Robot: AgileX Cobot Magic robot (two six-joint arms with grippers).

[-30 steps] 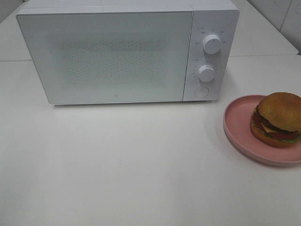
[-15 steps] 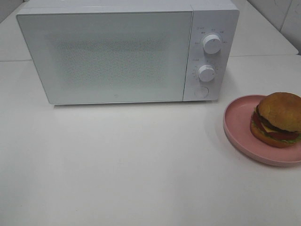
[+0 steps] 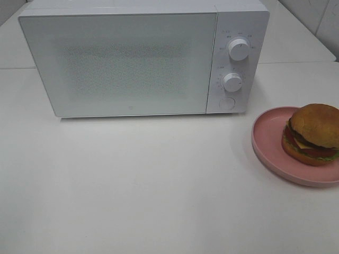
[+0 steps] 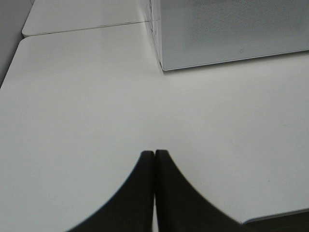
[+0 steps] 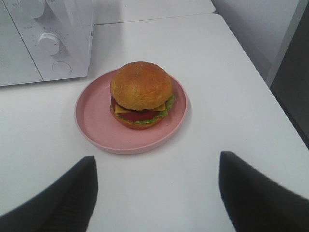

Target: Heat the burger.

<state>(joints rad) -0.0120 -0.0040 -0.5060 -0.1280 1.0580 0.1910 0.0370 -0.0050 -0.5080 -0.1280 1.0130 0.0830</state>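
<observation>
The burger (image 3: 313,133) with a golden-brown bun, cheese, tomato and lettuce sits on a round pink plate (image 3: 266,140) at the right edge of the white table. It also shows in the right wrist view (image 5: 141,94), on the plate (image 5: 94,118). The white microwave (image 3: 127,61) stands at the back with its door shut. My right gripper (image 5: 157,186) is open, well short of the plate. My left gripper (image 4: 154,157) is shut and empty over bare table, near the microwave's front left corner (image 4: 164,65). Neither gripper shows in the exterior high view.
The microwave has two knobs (image 3: 238,48) and a round button (image 3: 226,103) on its right panel. The table's right edge (image 5: 256,77) runs close beside the plate. A seam between tabletops (image 4: 87,28) lies behind the microwave.
</observation>
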